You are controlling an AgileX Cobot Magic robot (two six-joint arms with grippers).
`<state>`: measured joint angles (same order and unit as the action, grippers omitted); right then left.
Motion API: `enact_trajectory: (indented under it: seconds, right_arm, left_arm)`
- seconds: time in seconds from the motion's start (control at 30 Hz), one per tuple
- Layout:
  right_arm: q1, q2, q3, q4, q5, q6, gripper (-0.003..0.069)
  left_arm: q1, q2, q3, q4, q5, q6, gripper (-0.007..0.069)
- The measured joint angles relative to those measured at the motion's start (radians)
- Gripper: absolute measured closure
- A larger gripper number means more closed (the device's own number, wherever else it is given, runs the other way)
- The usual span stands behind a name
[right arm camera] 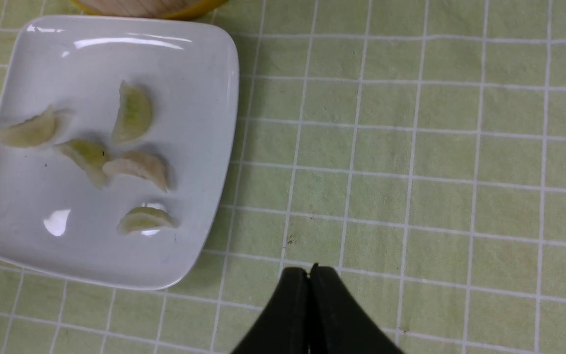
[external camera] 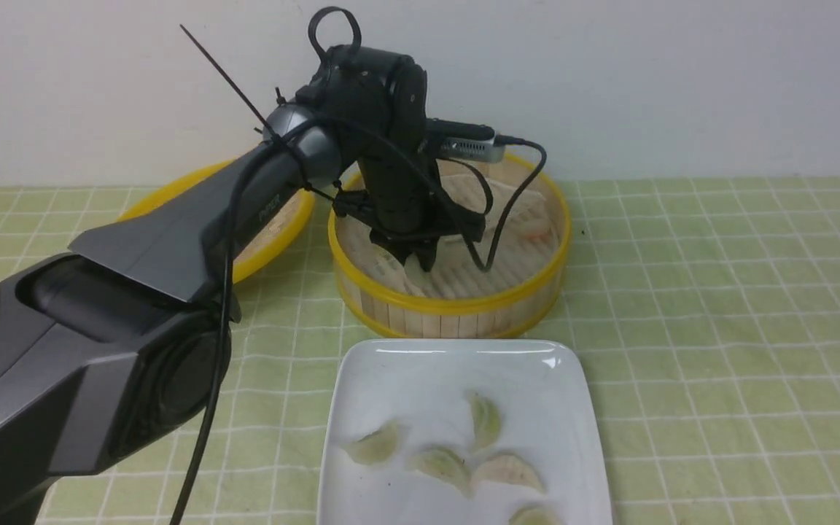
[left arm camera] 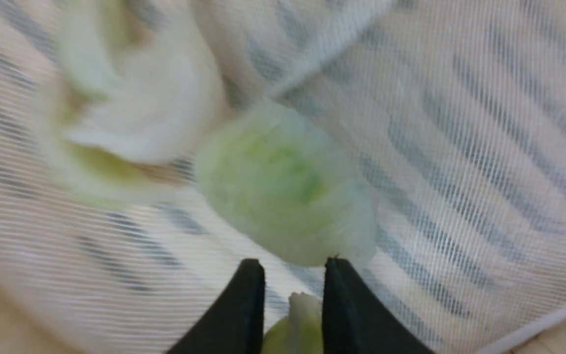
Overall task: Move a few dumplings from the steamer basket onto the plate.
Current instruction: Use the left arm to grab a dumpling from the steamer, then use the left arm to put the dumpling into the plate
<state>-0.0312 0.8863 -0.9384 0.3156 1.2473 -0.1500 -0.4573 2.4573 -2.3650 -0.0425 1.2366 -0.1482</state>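
The steamer basket (external camera: pixel 456 302) stands at the middle back. My left gripper (external camera: pixel 413 259) reaches down into it and is shut on a pale green dumpling (left arm camera: pixel 295 322) pinched between its fingertips (left arm camera: pixel 294 268). Another green dumpling (left arm camera: pixel 283 187) and a whitish one (left arm camera: pixel 150 108) lie on the mesh liner just beyond the tips. The white plate (external camera: pixel 405 364) sits in front of the steamer with several dumplings (external camera: pixel 484 419) on it. My right gripper (right arm camera: pixel 309 270) is shut and empty above the tablecloth beside the plate (right arm camera: pixel 189 59). It does not show in the front view.
The shallow yellow-rimmed lid (external camera: pixel 281 233) lies left of the steamer, partly hidden by my left arm. A green checked tablecloth (external camera: pixel 719 328) covers the table. The steamer's rim (right arm camera: pixel 155 7) shows at the edge of the right wrist view.
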Motion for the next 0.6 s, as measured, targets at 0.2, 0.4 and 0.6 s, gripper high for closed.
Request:
enact_trajectory:
  seconds: [0.2,0.4,0.6]
  right_arm:
    - [0.0,0.0,0.0,0.0,0.005,0.0,0.0669]
    - [0.0,0.0,0.0,0.0,0.005,0.0,0.0669]
    - [0.0,0.0,0.0,0.0,0.006,0.0,0.0669]
  left_arm:
    - [0.0,-0.047,-0.009,0.023,0.0,0.004,0.0494]
    - [0.0,-0.154,0.024,-0.018,0.005,0.055,0.0494]
    - [-0.009,-0.443,0.346,-0.086,0.004,0.081,0.0494]
